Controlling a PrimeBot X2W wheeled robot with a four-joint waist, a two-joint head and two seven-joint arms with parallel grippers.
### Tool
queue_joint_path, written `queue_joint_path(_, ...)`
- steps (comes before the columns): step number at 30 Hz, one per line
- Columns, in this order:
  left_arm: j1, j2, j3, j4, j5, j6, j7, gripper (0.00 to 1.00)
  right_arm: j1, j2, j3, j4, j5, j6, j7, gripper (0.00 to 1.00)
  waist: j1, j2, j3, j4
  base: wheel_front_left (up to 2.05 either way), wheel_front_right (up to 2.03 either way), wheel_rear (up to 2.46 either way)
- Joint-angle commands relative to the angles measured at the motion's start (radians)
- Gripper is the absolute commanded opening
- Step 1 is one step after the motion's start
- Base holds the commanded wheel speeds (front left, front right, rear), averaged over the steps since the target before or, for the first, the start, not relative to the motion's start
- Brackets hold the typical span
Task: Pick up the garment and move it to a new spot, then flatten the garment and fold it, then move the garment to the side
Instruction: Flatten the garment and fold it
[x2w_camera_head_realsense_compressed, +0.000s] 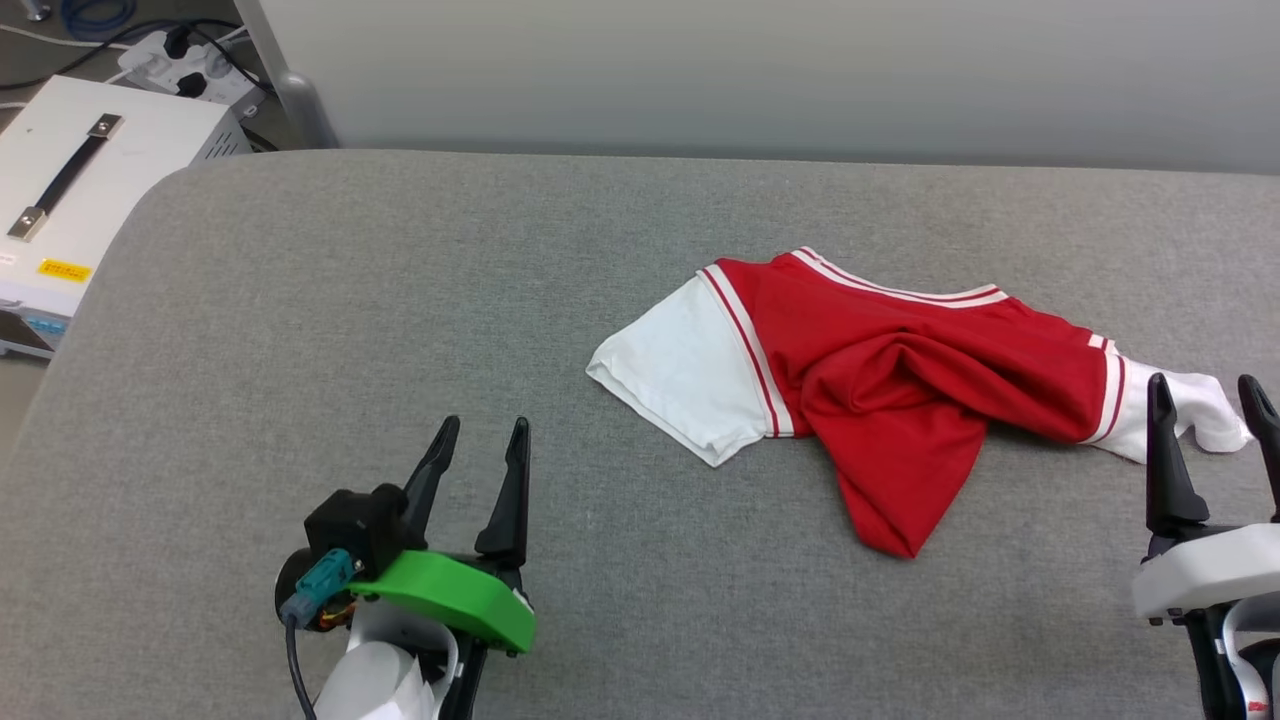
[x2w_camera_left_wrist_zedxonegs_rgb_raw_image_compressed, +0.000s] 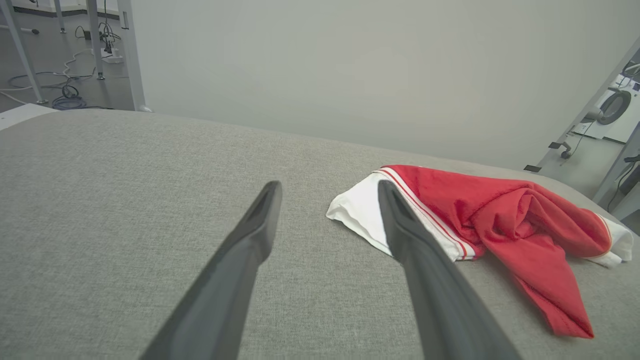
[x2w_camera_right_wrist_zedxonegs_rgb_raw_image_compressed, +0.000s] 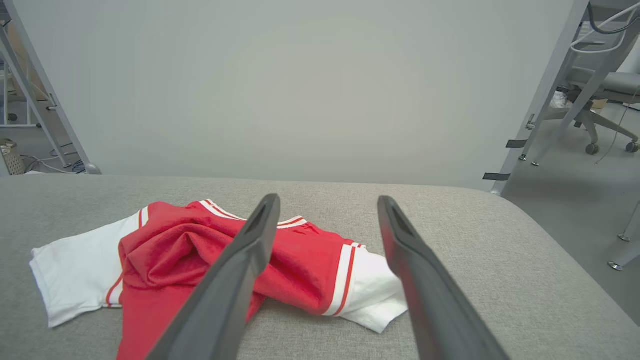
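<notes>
Off the far left edge of the grey padded table (x2w_camera_head_realsense_compressed: 300, 330) stands a white equipment case (x2w_camera_head_realsense_compressed: 90, 190) with a black handle. The left gripper (x2w_camera_head_realsense_compressed: 485, 428) hovers at the near left, fingers spread wide and holding nothing. Right of centre, the red garment (x2w_camera_head_realsense_compressed: 900, 370) lies crumpled on the table, one white sleeve spread to the left, the other bunched at the right. The right gripper (x2w_camera_head_realsense_compressed: 1204, 385) sits at the near right, wide open and empty, near that bunched sleeve.

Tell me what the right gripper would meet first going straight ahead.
The white sleeve of the garment lies just ahead of the right gripper, but the gripper's height above the cloth is unclear, so whether it would meet the sleeve first or pass over it can't be told.
</notes>
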Motion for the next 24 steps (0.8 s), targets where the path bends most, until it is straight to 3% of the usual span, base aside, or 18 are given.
queue_joint_path(1, -0.013, 0.006, -0.002, 0.009, -0.013, -0.004, 0.014, 1.0, 0.009, 0.002, -0.002, -0.021, 0.004, -0.001, 0.002, 1.0, 0.0, 0.0, 0.021, -0.019, 0.0, 0.0, 0.0)
queue_joint_path(6, -0.111, 0.021, -0.019, 0.037, -0.018, 0.004, 0.149, 1.0, 0.005, -0.003, 0.0, -0.071, 0.002, -0.001, 0.025, 1.0, 0.0, 0.0, 0.071, -0.05, 0.0, 0.0, 0.0)
queue_joint_path(15, -0.362, 0.058, -0.068, 0.159, 0.019, 0.064, 0.557, 1.0, -0.013, -0.013, 0.038, -0.092, -0.003, -0.001, 0.033, 1.0, 0.0, 0.0, 0.17, -0.121, 0.0, 0.0, 0.0)
queue_joint_path(19, -0.436, 0.065, -0.063, 0.217, 0.023, 0.09, 0.619, 1.0, -0.021, -0.01, 0.058, -0.084, -0.009, -0.001, 0.023, 1.0, 0.0, 0.0, 0.206, -0.15, 0.0, 0.0, 0.0)
queue_joint_path(24, -0.494, 0.084, -0.059, 0.304, 0.041, 0.115, 0.624, 1.0, -0.035, -0.009, 0.076, -0.071, -0.013, -0.001, 0.01, 1.0, 0.0, 0.0, 0.236, -0.176, 0.0, 0.0, 0.0)
